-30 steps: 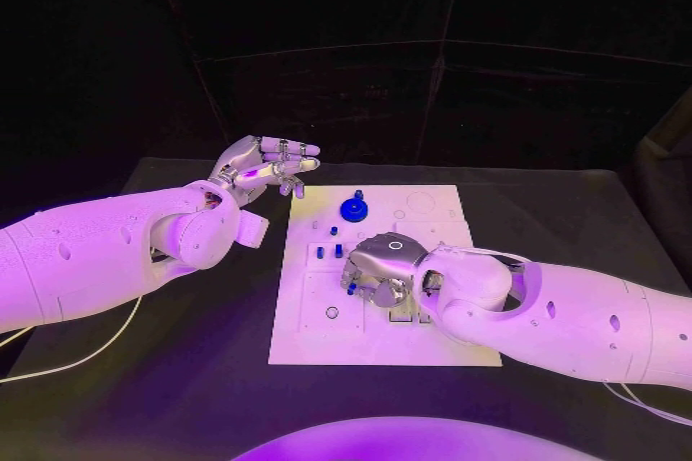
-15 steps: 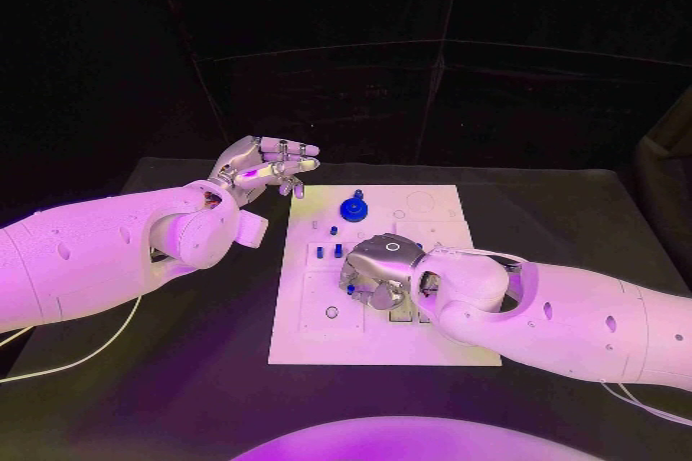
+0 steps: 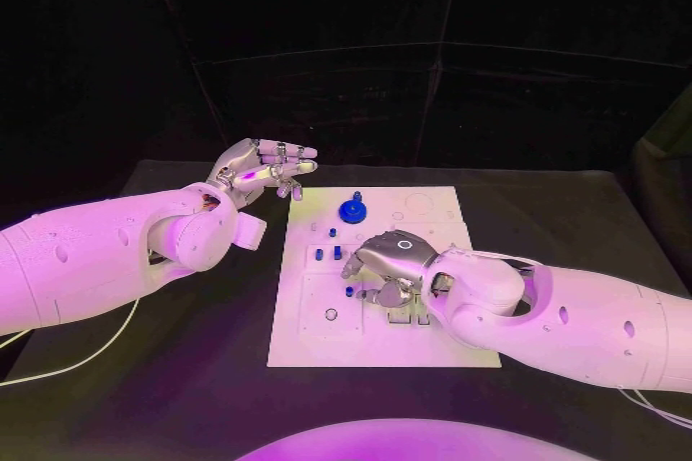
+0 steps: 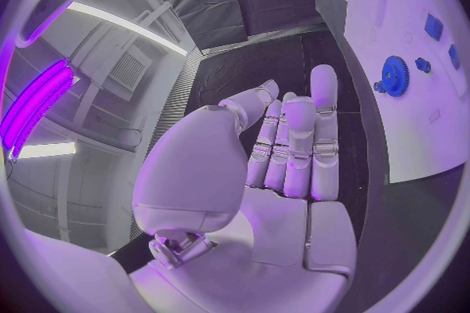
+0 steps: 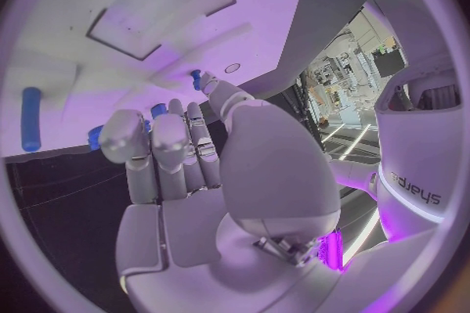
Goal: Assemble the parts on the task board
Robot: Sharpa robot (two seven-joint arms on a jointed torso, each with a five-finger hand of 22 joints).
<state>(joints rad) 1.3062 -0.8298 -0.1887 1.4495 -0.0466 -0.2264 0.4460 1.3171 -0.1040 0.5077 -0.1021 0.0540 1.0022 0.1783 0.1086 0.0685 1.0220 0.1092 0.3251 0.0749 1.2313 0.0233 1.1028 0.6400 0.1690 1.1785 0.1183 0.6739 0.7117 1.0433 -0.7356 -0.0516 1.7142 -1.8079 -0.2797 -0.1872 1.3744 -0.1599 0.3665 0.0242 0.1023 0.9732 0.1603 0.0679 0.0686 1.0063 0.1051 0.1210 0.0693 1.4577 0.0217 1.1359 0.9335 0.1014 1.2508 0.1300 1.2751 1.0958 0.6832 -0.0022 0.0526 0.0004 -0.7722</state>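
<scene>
Task board: the white task board [image 3: 378, 331] lies flat in the middle of the black table [image 3: 173, 381], between my two arms.

My right hand: my right hand [image 3: 387, 271] hangs low over the middle of the board, back of the hand up, fingers curled down toward the surface. From my right wrist the fingers [image 5: 161, 145] lie bent side by side with nothing between them — whether a fingertip touches the board I cannot tell.

My left hand: my left hand [image 3: 263, 167] is raised off the table just beyond the board's far left corner, apart from it. The fingers [image 4: 294, 145] are nearly straight and close together, the thumb alongside, and the palm holds nothing.

Blue gear: a round blue gear [image 3: 353, 211] sits on the far part of the board, with a small blue part beside its far edge; from my left wrist it shows as a toothed disc [image 4: 395, 77].

Small blue parts: a few small blue parts [image 3: 327, 250] stand on the board just left of my right hand — near it, not touching. Under my right hand a blue pin [image 5: 31, 119] lies on the board.
</scene>
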